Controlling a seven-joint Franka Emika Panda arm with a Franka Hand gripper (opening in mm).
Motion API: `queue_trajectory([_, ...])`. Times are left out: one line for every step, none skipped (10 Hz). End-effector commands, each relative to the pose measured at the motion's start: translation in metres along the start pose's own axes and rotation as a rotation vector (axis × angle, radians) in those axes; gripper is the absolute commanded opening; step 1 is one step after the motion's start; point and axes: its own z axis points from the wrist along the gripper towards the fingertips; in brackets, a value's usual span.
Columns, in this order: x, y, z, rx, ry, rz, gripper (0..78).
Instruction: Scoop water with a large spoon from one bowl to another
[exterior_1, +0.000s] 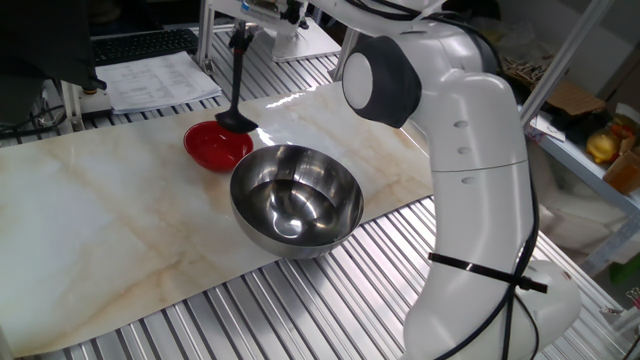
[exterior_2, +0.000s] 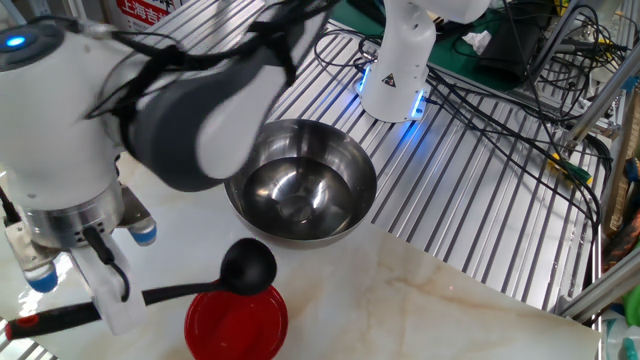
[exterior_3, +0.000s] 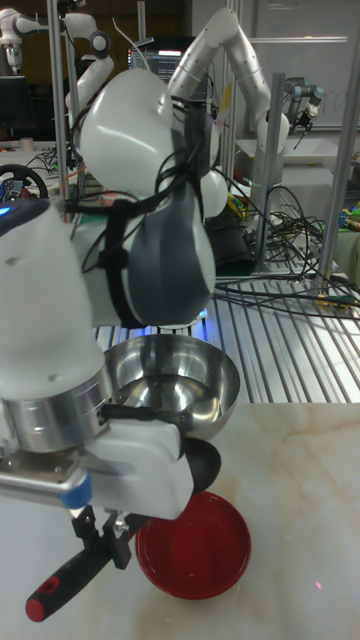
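Right now my tool (exterior_3: 100, 535) pinches the black ladle (exterior_2: 190, 285) by its handle, scoop raised between the small red bowl (exterior_2: 236, 325) at lower left and the steel bowl (exterior_2: 300, 180), so more scooping seems left.

A robotics laboratory, not a home or kitchen. A white robot arm (exterior_1: 470, 150) stands on a bench of ribbed aluminium rails (exterior_2: 470, 200) with a marble-patterned board (exterior_1: 110, 220) laid over it. Loose black cables (exterior_2: 520, 110) run across the bench — past a robot base glowing blue (exterior_2: 395, 75). Further white robot arms (exterior_3: 240, 60) and metal framing (exterior_3: 345, 150) fill the background, with printed papers (exterior_1: 150, 78) beside a keyboard (exterior_1: 140, 42).
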Motion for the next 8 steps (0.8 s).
queue_trajectory([0.003,0.000,-0.034,0.161,-0.062,-0.048,1.2])
queue_trajectory([0.005,-0.001,-0.037,0.162,-0.063,-0.047,1.2])
queue_trajectory([0.006,-0.002,-0.040,0.165,-0.064,-0.048,1.2])
queue_trajectory([0.009,-0.003,-0.044,0.165,-0.063,-0.053,1.2])
queue_trajectory([0.010,-0.004,-0.047,0.166,-0.062,-0.055,1.2])
queue_trajectory([0.015,-0.006,-0.052,0.168,-0.059,-0.059,1.2])
queue_trajectory([0.017,-0.007,-0.054,0.168,-0.057,-0.060,1.2])
queue_trajectory([0.024,-0.010,-0.056,0.168,-0.055,-0.062,1.2])
